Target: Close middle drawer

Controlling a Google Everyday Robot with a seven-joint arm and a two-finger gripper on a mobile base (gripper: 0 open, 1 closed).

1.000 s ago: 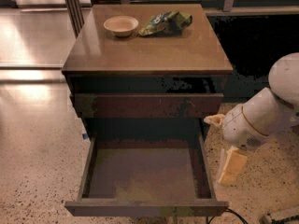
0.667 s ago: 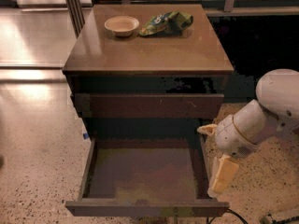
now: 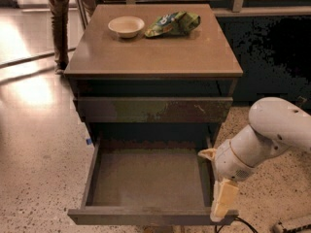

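The middle drawer is pulled far out of the brown cabinet. Its grey-brown floor is bare and its plain front runs along the bottom of the view. My gripper hangs at the drawer's front right corner, its pale finger pointing down beside the right side wall and reaching the front edge. The white arm comes in from the right. Above the open drawer sits the taller scuffed drawer front, slightly out.
The cabinet top holds a small white bowl and a green snack bag. A person's legs stand at the back left on the shiny floor. A dark wall lies behind right. A cable lies at the bottom right.
My arm and gripper have moved left and down, from beside the drawer's right wall to its front right corner. The drawer stays open. A person has stepped into view at the back left.
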